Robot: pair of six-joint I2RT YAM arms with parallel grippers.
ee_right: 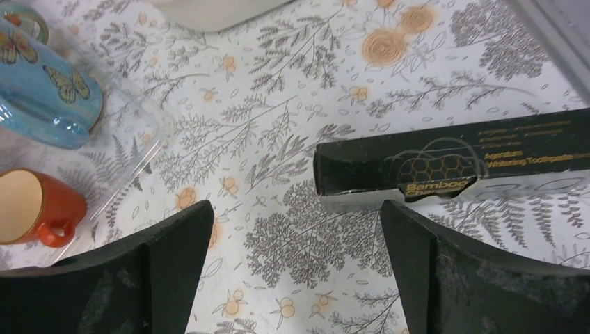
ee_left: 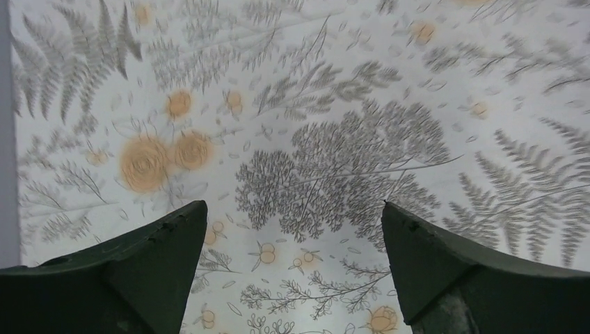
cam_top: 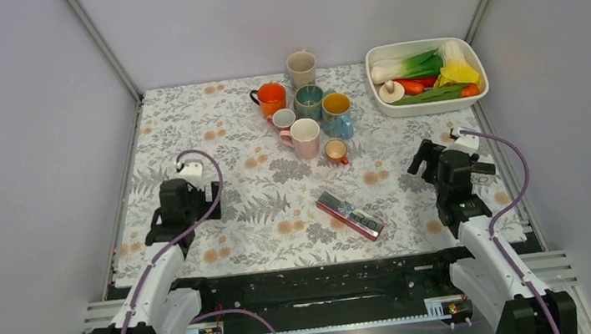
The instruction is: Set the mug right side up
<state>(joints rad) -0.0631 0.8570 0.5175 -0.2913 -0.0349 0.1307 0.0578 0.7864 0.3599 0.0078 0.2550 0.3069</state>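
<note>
Several mugs stand in a cluster at the far middle of the table. The orange mug with a dark handle shows a flat orange top and seems to stand rim down. The others show open mouths: a beige mug, a teal mug, a blue butterfly mug, a pink mug and a small orange cup. My left gripper hangs open and empty over bare cloth. My right gripper is open and empty, well short of the mugs.
A white tub of toy vegetables sits at the far right. A long black and red box lies in the near middle and a different black box shows in the right wrist view. That view also shows the butterfly mug and small orange cup.
</note>
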